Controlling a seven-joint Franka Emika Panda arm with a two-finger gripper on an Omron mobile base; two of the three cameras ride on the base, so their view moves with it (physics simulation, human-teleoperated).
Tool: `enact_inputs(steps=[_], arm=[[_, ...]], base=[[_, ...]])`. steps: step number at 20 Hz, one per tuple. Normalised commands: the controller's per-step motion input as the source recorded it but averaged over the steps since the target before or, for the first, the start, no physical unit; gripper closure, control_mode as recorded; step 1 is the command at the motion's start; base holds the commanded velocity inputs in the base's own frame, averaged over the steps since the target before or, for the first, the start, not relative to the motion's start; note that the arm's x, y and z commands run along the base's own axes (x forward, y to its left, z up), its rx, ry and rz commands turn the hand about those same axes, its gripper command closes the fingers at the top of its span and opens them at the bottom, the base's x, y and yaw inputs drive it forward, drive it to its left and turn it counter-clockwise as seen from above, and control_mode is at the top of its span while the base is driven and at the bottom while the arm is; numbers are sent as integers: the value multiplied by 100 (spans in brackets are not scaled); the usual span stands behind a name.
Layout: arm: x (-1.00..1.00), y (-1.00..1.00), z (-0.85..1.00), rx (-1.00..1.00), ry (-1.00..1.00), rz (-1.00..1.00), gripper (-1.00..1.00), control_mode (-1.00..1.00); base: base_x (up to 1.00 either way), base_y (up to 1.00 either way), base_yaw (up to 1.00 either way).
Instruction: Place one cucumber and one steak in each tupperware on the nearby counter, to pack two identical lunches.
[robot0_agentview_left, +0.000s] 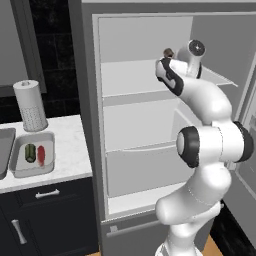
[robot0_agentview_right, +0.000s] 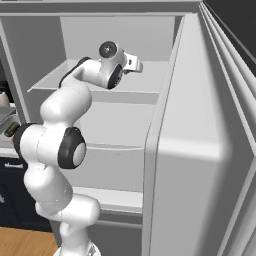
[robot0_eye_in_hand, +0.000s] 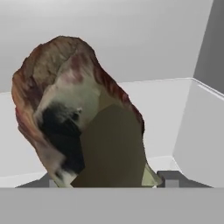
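Up at the top shelf (robot0_agentview_left: 130, 80) of the open pale grey fridge (robot0_agentview_left: 87, 125), the claw (robot0_eye_in_hand: 111, 181) was clamped on the lumpy brown-red steak chunk (robot0_eye_in_hand: 74, 109), which sat right between its dark finger tips (robot0_eye_in_hand: 168, 178) and rose above them. Over on the white marbled counter (robot0_agentview_left: 70, 145), a shallow light-grey tupperware tray (robot0_agentview_left: 31, 172) held a dark green cucumber (robot0_agentview_left: 30, 152) beside a flat red steak slab (robot0_agentview_left: 41, 155).

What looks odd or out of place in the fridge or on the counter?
Nothing is spilled or damaged. The tool is closed on the brown steak at the fridge's upper shelf. One tupperware on the counter already holds a green cucumber beside a red steak.
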Motion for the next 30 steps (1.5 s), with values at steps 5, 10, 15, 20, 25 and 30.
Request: enact_inputs(steps=[5, 10, 15, 20, 25, 30], arm=[[-100, 29, 1, -9, -6, 0, 100, -100], [-100, 36, 26, -8, -7, 5, 100, -100], [-100, 20, 44, -3, -1, 9, 100, -100], [-100, 0, 13, -1, 2, 2, 100, -100], [-100, 0, -11, -3, 10, -1, 100, -100], [-20, 0, -8, -1, 2, 0, 100, 100]], base=[[0, 0, 0], [0, 0, 0], [0, 0, 0], [0, 0, 0], [0, 0, 0], [-80, 0, 0]])
